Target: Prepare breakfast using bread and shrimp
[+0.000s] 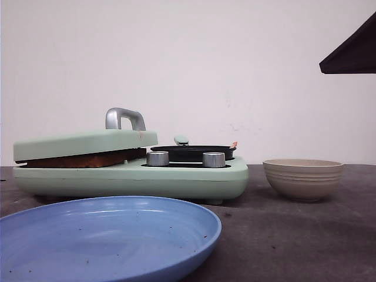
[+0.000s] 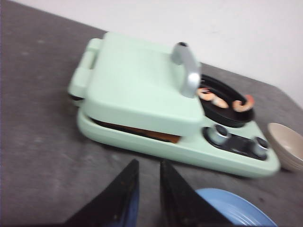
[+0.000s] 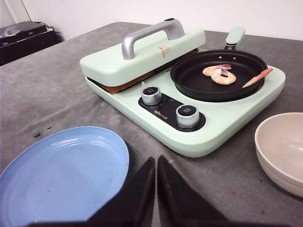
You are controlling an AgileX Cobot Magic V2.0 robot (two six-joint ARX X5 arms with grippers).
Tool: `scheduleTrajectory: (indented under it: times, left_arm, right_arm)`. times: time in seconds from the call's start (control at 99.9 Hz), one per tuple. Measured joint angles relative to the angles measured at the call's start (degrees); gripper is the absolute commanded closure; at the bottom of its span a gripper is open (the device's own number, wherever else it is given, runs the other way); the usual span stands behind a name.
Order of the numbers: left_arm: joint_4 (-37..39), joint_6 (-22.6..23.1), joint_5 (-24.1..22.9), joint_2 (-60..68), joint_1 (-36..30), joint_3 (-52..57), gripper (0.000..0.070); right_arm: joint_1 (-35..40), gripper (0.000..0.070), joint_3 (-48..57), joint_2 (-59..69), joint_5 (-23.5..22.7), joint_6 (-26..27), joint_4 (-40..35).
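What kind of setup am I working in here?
Probably a lab tabletop staged as a kitchen: a breakfast maker with shrimp in its pan, a blue plate and a bowl on a grey table by a bare wall.

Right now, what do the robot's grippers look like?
Both look like pairs of black, pointed wedges. The left gripper has two dark tapering fingers with a bit of blue at their inner edges. The right gripper has two plain black fingers that narrow to tips. No cables or markings show.
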Motion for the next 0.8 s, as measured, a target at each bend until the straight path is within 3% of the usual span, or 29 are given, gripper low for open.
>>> scheduleTrajectory:
  times: [0.08, 0.22, 0.29, 0.36, 0.56, 0.801]
  left_arm:
    - [6.12, 4.15, -1.42, -0.92, 2.84, -2.08, 0.0700]
    - [22.84, 17.16, -1.64, -2.62, 9.49, -8.74, 0.0700]
    - [25.55, 20.61, -1.09, -2.67, 12.13, -11.78, 0.0700]
    - [25.38, 22.25, -0.83, -2.64, 13.99, -14.88, 0.0700]
    - [15.15, 23.02, 2.49, -2.64, 16.46, -15.19, 0.0700]
    - [15.19, 23.10, 3.96, -2.64, 16.46, -15.19, 0.0700]
  right_arm:
    - [0.00, 0.0700, 0.00, 0.00, 0.00, 0.00, 0.00]
    - [0.00, 0.0700, 0.00, 0.00, 0.00, 0.00, 0.02]
    - [0.00, 0.0700, 0.00, 0.00, 0.00, 0.00, 0.04]
    - [0.00, 0.0700, 0.00, 0.00, 0.00, 0.00, 0.11]
    - [0.00, 0.0700, 0.00, 0.00, 0.00, 0.00, 0.37]
    - [0.00, 0.0700, 0.00, -0.02, 0.00, 0.00, 0.48]
